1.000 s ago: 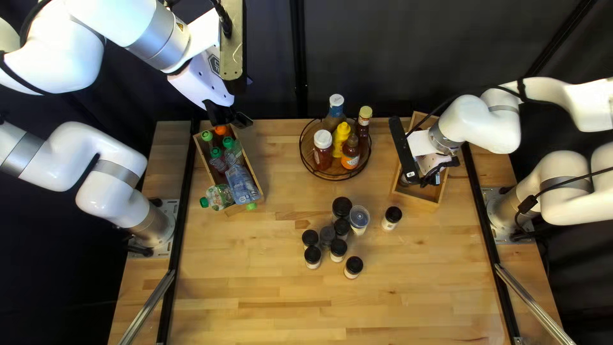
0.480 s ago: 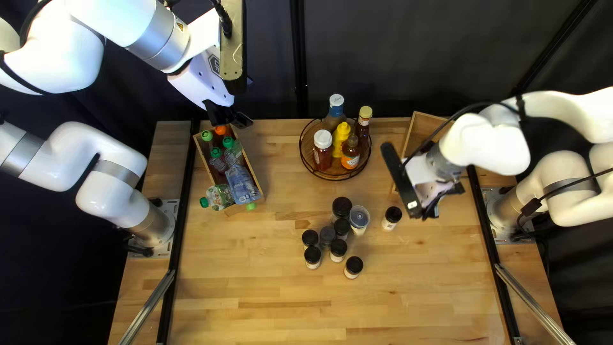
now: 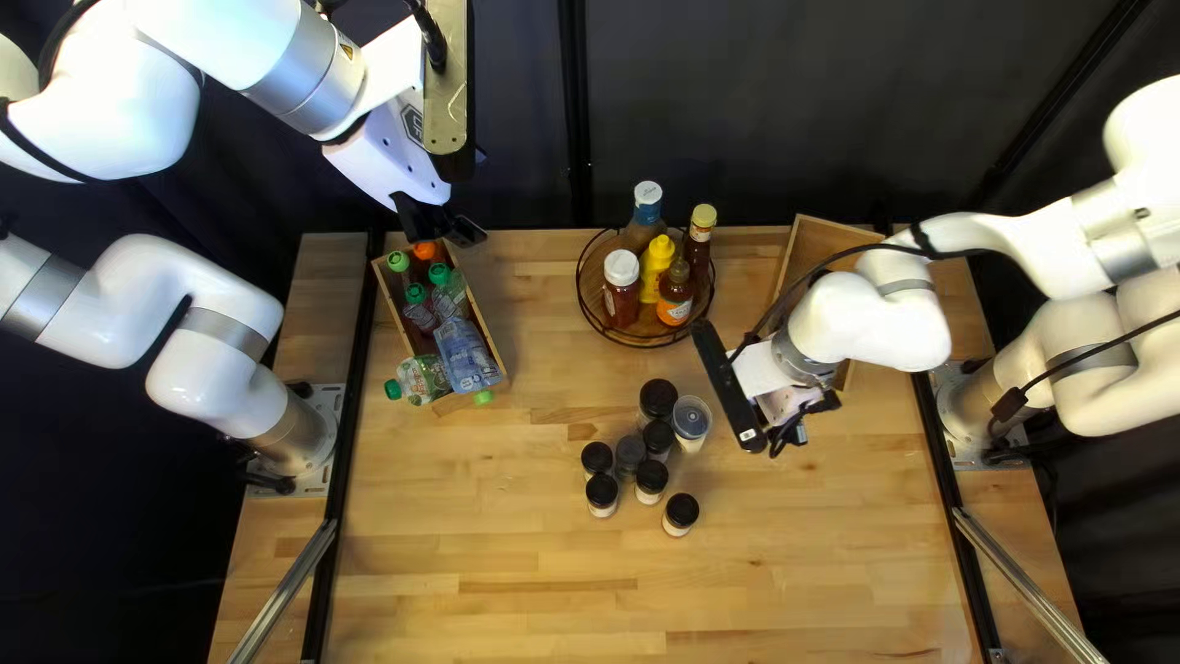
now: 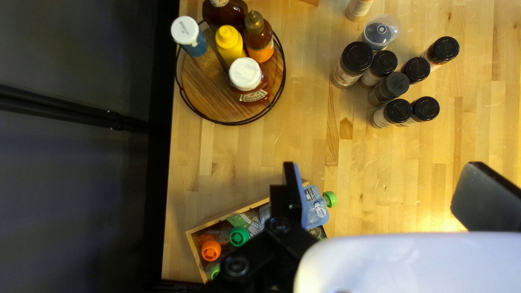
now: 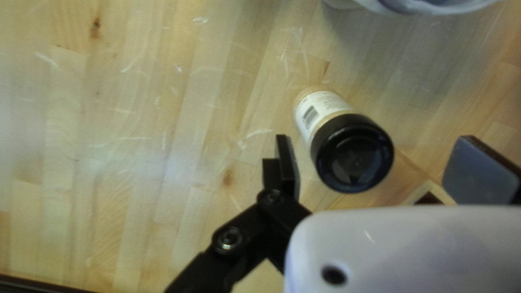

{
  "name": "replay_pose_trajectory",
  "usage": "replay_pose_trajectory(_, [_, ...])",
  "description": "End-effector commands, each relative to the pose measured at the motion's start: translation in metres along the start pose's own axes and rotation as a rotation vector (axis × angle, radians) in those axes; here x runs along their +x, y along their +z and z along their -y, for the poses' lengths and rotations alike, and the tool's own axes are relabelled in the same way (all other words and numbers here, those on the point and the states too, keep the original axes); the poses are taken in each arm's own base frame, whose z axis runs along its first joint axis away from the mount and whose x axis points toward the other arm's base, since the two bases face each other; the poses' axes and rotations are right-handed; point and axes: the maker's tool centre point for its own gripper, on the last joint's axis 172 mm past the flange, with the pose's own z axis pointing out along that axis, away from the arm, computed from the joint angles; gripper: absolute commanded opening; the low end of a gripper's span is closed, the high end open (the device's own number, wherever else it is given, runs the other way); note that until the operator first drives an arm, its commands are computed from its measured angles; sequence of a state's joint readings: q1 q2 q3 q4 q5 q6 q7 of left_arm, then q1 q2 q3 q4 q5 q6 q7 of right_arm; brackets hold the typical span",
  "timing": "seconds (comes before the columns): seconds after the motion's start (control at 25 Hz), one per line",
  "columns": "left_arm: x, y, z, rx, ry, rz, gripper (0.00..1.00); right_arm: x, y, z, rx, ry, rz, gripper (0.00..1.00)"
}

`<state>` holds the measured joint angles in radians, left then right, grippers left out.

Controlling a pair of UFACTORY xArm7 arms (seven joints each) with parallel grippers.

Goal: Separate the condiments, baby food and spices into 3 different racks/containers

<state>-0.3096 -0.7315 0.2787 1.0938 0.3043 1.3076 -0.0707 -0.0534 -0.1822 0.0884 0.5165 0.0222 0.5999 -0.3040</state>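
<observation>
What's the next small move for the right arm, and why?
Probably lower the right gripper around the black-capped jar before closing: its fingers stand open, and the jar shows between them with a gap on either side.

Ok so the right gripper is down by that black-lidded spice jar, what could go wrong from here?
The open right gripper has one finger much nearer the jar, so closing or lowering might tip it. Later, fingers reaching into the tightly grouped jars could topple neighbours. A blue pouch pokes over the wooden box's rim and might slide out if bumped.
</observation>
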Motion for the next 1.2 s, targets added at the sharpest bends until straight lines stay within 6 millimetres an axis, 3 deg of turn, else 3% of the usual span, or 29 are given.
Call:
replay_pose_trajectory(0.04, [0.000, 0.000, 0.000, 0.000, 0.000, 0.000, 1.00, 0.000, -0.001, 0.002, 0.002, -0.001, 0.004, 0.05])
replay_pose_trajectory(0.08, [0.000, 0.000, 0.000, 0.000, 0.000, 0.000, 1.00, 0.000, -0.002, 0.003, 0.001, -0.002, 0.004, 0.00])
replay_pose_trajectory(0.2, [0.000, 0.000, 0.000, 0.000, 0.000, 0.000, 1.00, 0.000, -0.005, 0.007, 0.001, -0.010, 0.004, 0.00])
replay_pose_trajectory(0.32, [0.000, 0.000, 0.000, 0.000, 0.000, 0.000, 1.00, 0.002, -0.024, 0.018, -0.004, -0.019, -0.003, 0.00])
replay_pose_trajectory(0.44, [0.000, 0.000, 0.000, 0.000, 0.000, 0.000, 1.00, 0.005, -0.070, 0.031, -0.030, -0.023, -0.028, 0.00])
replay_pose_trajectory(0.56, [0.000, 0.000, 0.000, 0.000, 0.000, 0.000, 1.00, 0.002, -0.107, 0.030, -0.047, -0.011, -0.036, 0.00])
replay_pose_trajectory(0.68, [0.000, 0.000, 0.000, 0.000, 0.000, 0.000, 1.00, -0.010, -0.130, 0.022, -0.066, 0.023, -0.029, 0.00])
replay_pose_trajectory(0.92, [0.000, 0.000, 0.000, 0.000, 0.000, 0.000, 1.00, -0.058, -0.138, -0.003, -0.078, 0.134, 0.034, 0.00])
replay_pose_trajectory(1.2, [0.000, 0.000, 0.000, 0.000, 0.000, 0.000, 1.00, -0.106, -0.121, -0.019, -0.087, 0.253, 0.094, 0.00])
